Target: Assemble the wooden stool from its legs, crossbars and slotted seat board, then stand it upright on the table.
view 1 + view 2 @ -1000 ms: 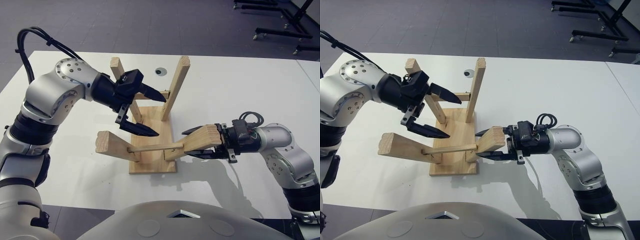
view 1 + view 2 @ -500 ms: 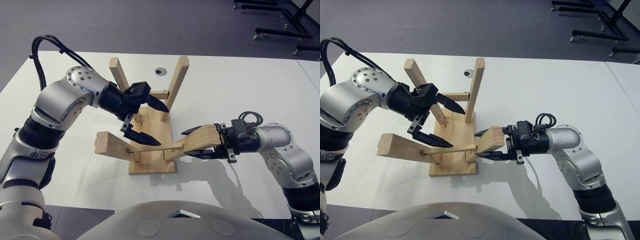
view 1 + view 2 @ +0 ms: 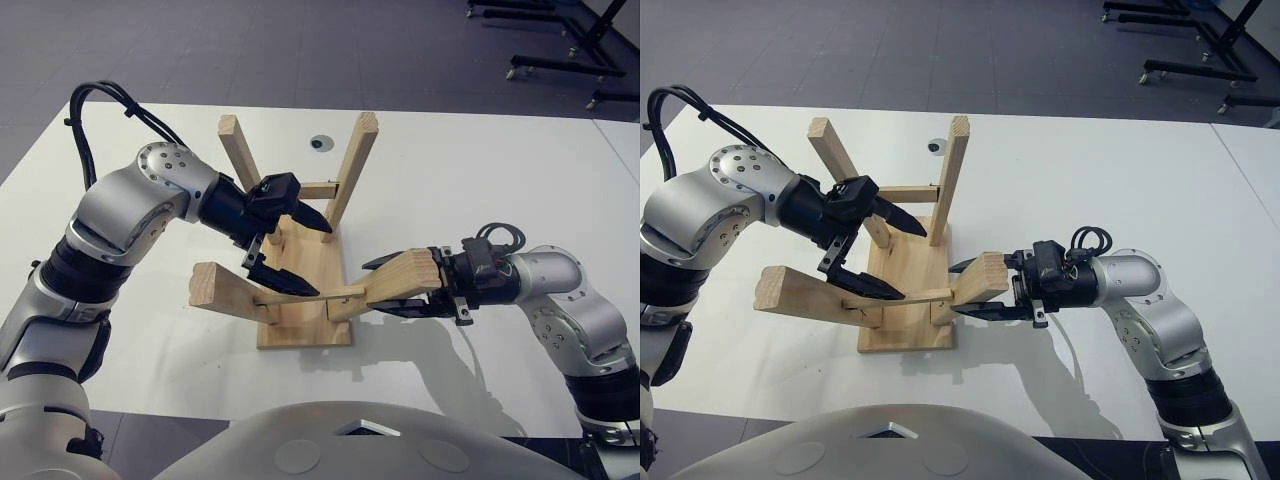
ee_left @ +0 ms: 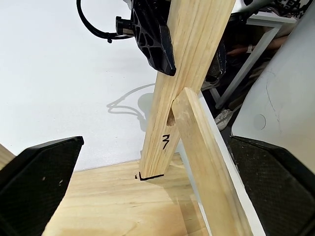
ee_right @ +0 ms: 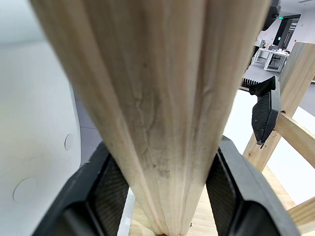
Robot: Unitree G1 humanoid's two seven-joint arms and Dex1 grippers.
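The stool lies upside down: its seat board (image 3: pixel 300 328) is flat on the white table with the legs pointing up. Two far legs (image 3: pixel 353 172) are joined by a crossbar (image 3: pixel 320 189). The near left leg (image 3: pixel 224 290) and near right leg (image 3: pixel 402 279) lean outward, linked by the near crossbar (image 3: pixel 312 294). My right gripper (image 3: pixel 376 288) is shut on the near right leg, its pads (image 5: pixel 102 192) pressing both sides. My left gripper (image 3: pixel 324 260) is open above the board, with its fingers (image 4: pixel 40 167) either side of the near crossbar (image 4: pixel 206 162).
A round grommet (image 3: pixel 320 143) sits in the table behind the stool. Wheeled metal frames (image 3: pixel 560 62) stand on the floor far back right. Bare table surface lies to the left, right and front of the stool.
My left gripper has come down and nearer, from beside the far crossbar to around the near crossbar, its fingers still spread. The right gripper and its leg have stayed put.
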